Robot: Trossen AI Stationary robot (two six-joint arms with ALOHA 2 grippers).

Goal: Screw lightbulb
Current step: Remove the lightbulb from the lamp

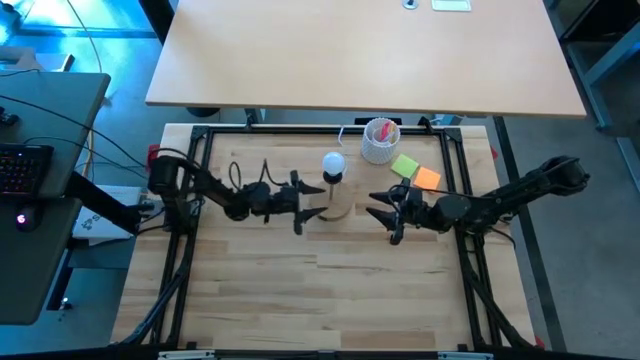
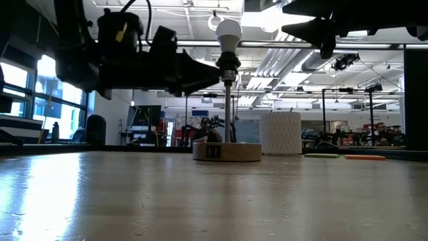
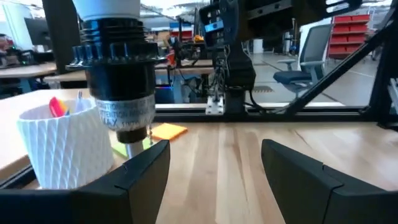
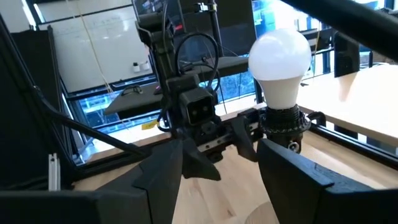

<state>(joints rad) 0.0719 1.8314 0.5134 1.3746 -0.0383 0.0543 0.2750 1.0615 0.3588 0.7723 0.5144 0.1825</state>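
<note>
Sitting in black socket point(image 2: 227, 67) atop wooden stand point(image 2: 227, 151), lightbulb point(image 2: 228, 33) looks seated. Left end effector point(image 1: 312, 205) spread open beside socket, right end effector point(image 1: 378, 213) open, nearby. Risk: sideways bump tips stand, or bulb left loose.

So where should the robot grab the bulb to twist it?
Best on the round white top of the bulb, probably from the side, fingers level across its widest part. It stands upright in the black socket on a thin post, so the round top is the only free part. The left gripper is open beside it.
</note>
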